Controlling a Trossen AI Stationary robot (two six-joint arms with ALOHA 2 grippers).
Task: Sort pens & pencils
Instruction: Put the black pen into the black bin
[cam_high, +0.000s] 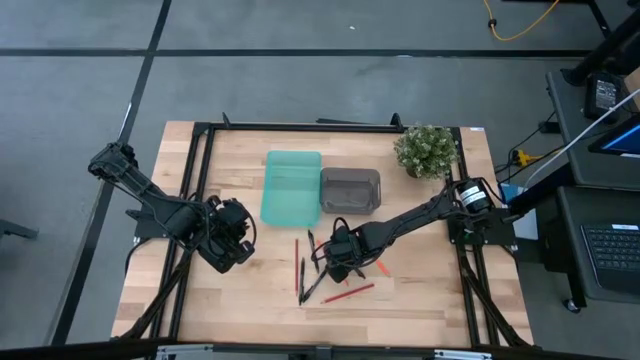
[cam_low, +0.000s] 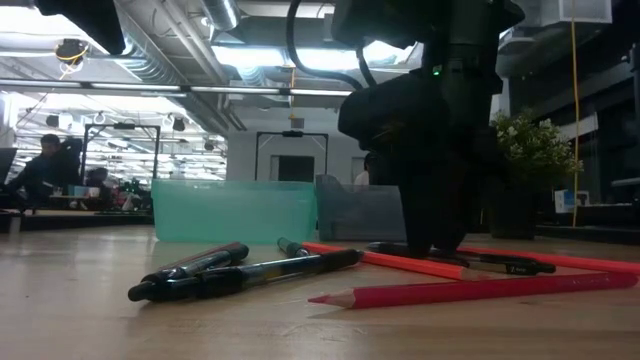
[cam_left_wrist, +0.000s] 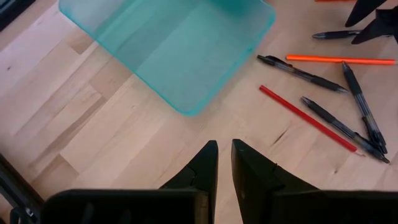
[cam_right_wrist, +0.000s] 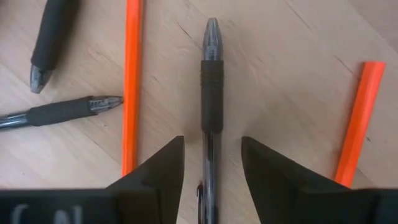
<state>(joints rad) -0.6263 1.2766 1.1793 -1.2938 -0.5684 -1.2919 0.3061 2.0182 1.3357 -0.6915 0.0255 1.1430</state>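
While the left gripper (cam_high: 232, 248) is waiting over bare wood at the table's (cam_high: 430, 300) left side, its fingers (cam_left_wrist: 205, 168) almost pressed together and pinching nothing, the right gripper (cam_high: 338, 254) is reaching down into the scatter of pens and pencils (cam_high: 325, 275) at the near middle of the table. Its fingers (cam_right_wrist: 163, 168) are standing spread, one on each side of a black pen (cam_right_wrist: 211, 106) that is lying flat on the wood; neither finger is visibly touching it.

An orange pencil (cam_right_wrist: 130, 81) is lying just beside that pen on one side, close to the finger there, and a second orange pencil (cam_right_wrist: 356, 121) is lying farther off on the other side. Two more black pens (cam_right_wrist: 53, 37) are showing beyond the first orange pencil. In the low view, a red pencil (cam_low: 480, 290) is lying nearest the camera, with black pens (cam_low: 240, 272) to its left.

A teal tray (cam_high: 291, 186) and a grey tray (cam_high: 350, 190) are standing side by side on the far part of the table, touching or nearly so, the teal one close to the end of the nearest pen. A small potted plant (cam_high: 426, 150) is standing to the right of the grey tray. Some pale marking is showing on a pen in the low view, but it is too small to read.
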